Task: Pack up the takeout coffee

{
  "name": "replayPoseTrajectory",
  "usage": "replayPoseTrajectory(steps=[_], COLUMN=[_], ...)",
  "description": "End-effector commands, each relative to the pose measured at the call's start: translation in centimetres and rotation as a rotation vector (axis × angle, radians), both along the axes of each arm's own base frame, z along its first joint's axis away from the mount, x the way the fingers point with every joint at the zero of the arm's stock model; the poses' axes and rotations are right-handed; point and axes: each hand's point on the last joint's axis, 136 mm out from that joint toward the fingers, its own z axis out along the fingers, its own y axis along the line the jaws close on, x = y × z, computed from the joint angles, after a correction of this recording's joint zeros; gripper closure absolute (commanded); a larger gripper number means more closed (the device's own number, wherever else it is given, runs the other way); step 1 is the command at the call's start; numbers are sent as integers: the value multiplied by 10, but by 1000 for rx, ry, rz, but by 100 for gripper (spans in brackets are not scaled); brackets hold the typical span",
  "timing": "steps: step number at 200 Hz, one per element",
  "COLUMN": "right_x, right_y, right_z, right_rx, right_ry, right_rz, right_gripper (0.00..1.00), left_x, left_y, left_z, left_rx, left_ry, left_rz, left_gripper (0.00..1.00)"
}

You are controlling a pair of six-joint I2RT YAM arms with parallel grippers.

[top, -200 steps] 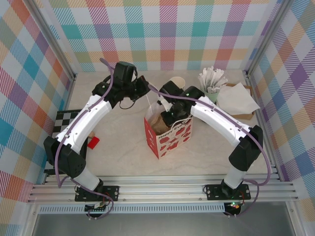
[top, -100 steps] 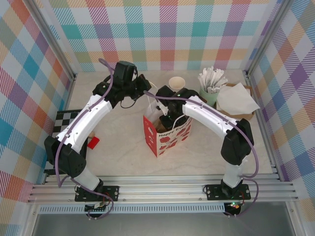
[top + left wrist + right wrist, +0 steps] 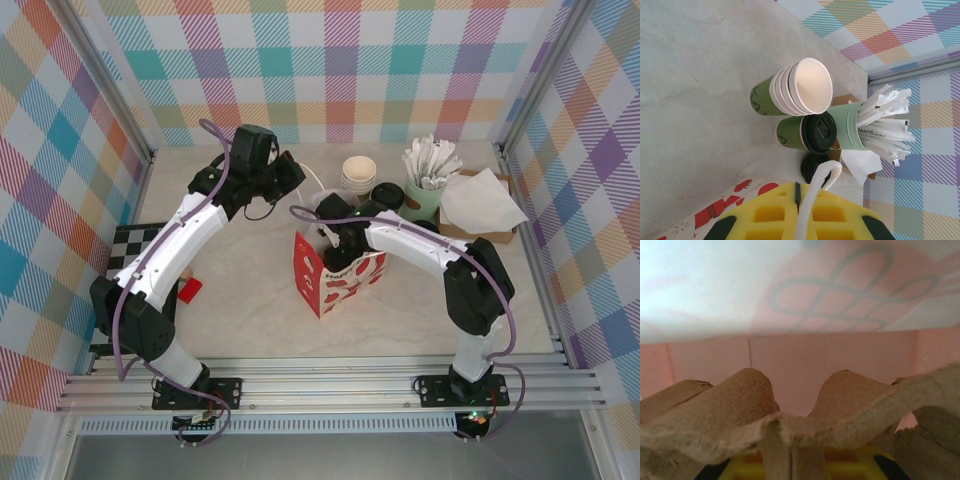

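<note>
The takeout coffee [image 3: 802, 133], cream and green with a black lid [image 3: 388, 192], stands at the back of the table beside a stack of lidless cups [image 3: 792, 92]. A red-and-white paper bag [image 3: 340, 278] stands mid-table. My left gripper [image 3: 800, 194] is shut on the bag's white handle [image 3: 824, 182] and holds it up behind the bag [image 3: 286, 176]. My right gripper [image 3: 335, 240] reaches down into the bag, shut on a brown cardboard cup carrier [image 3: 790, 422]. The bag's pinkish inner wall [image 3: 830, 365] is close ahead of it.
A mint-green pot of white sachets [image 3: 430, 185] and a box of napkins [image 3: 482, 203] stand at the back right. A loose black lid [image 3: 815, 167] lies in front of the coffee. A checkered board [image 3: 135, 245] and a red block [image 3: 190, 290] lie at the left.
My right arm has lowered the carrier into the bag, uncovering the coffee and the cup stack. The left gripper still holds the handle in place.
</note>
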Motion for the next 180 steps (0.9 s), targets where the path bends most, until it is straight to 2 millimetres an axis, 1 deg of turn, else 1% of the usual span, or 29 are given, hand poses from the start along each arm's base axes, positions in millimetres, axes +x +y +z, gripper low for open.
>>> replayPoseTrajectory(steps=[1, 20, 36, 48, 63, 94, 110, 132, 157, 169, 180], right_x=[2, 2, -1, -5, -10, -14, -18, -23, -22, -22, -22], right_y=[-6, -14, -17, -18, -16, -7, -7, -4, 2, 8, 11], right_z=[-15, -31, -44, -50, -46, -7, 5, 5, -4, -10, -10], right_rx=[-21, -34, -59, -81, -77, -40, -52, -56, -63, -54, -64], right_ry=[-29, -58, -35, 6, 52, 92, 137, 203, 278, 316, 358], right_rz=[11, -6, -1, 0, -13, -38, -31, -34, -58, -53, -58], right_gripper=[100, 100, 100, 98, 95, 91, 91, 93, 95, 96, 97], left_x=[-3, -4, -5, -6, -8, -14, -15, -17, -19, -20, -22], left_y=[-3, -6, -5, -7, -13, -24, -28, -34, -36, -38, -41], left_z=[27, 31, 27, 24, 22, 18, 18, 16, 16, 17, 15], left_rx=[-37, -41, -29, -29, -43, -38, -37, -38, -27, -30, -35], left_ry=[-97, -113, -103, -92, -88, -98, -103, -106, -112, -116, -107], left_rz=[-42, -62, -68, -78, -111, -181, -201, -229, -248, -260, -271], left_gripper=[100, 100, 100, 100, 100, 100, 100, 100, 100, 100, 100])
